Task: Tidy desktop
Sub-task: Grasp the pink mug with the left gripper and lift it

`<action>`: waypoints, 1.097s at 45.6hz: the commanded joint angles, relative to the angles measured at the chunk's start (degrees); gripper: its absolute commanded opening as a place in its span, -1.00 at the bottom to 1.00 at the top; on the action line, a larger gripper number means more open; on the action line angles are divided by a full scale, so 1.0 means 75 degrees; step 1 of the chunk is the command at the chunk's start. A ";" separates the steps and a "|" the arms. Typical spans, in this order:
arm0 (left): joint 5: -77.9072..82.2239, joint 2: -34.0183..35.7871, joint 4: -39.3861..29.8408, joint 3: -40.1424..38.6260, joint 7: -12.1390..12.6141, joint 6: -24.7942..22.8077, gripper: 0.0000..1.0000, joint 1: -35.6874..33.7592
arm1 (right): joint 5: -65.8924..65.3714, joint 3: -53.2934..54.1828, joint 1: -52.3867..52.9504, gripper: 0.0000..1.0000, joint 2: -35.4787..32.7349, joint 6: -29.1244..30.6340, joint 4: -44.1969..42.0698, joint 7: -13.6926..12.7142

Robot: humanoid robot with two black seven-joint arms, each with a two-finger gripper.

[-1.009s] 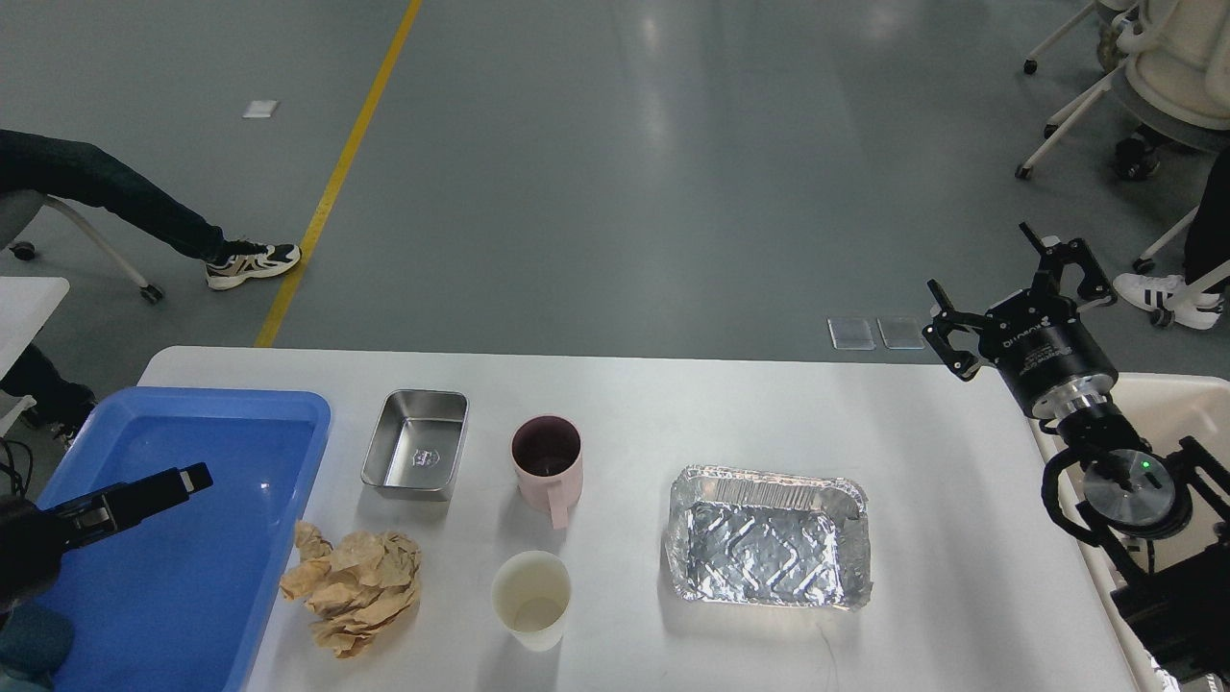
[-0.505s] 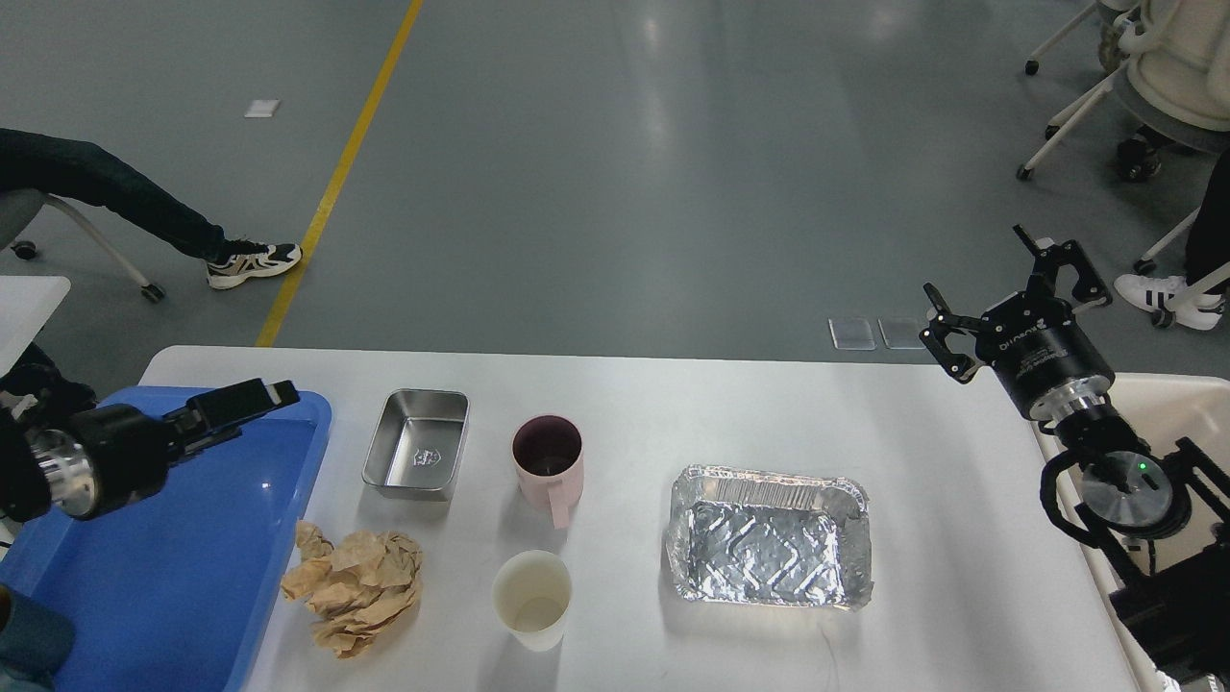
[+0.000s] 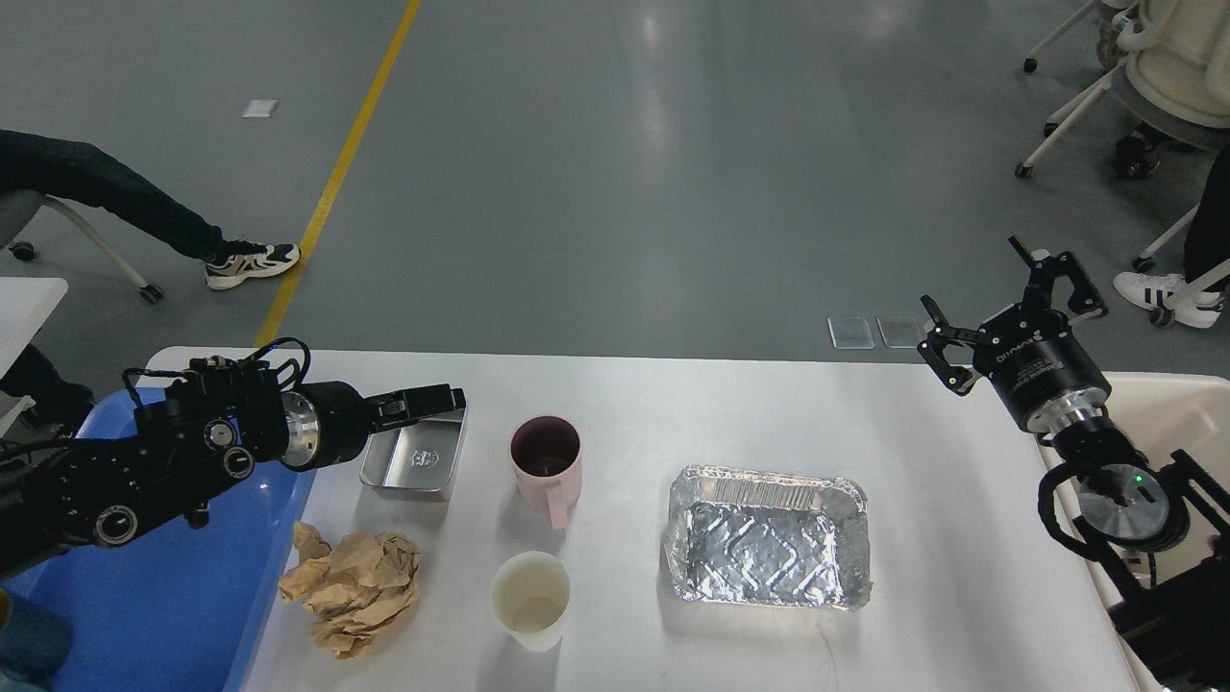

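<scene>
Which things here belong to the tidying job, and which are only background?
Job: desktop, steel tin, pink mug, paper cup, crumpled paper, foil tray, blue tray.
Background: yellow floor line, office chairs, seated person's leg.

Bright, even overhead light is filling my view, and everything is staying sharp from edge to edge. Pale streaks of glare are running down the grey floor (image 3: 663,125). The foil tray (image 3: 769,538) is glinting hard, with a white hotspot along its near rim. Soft, short shadows are falling toward me under the pink mug (image 3: 546,461) and paper cup (image 3: 530,601) on the desktop (image 3: 961,500).
</scene>
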 commanded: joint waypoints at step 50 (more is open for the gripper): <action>0.1612 -0.1880 0.1456 0.0642 0.0070 -0.0062 -0.94 -0.0213 | 0.0000 0.0165 -0.0087 1.00 -0.0045 0.0022 0.0001 0.0019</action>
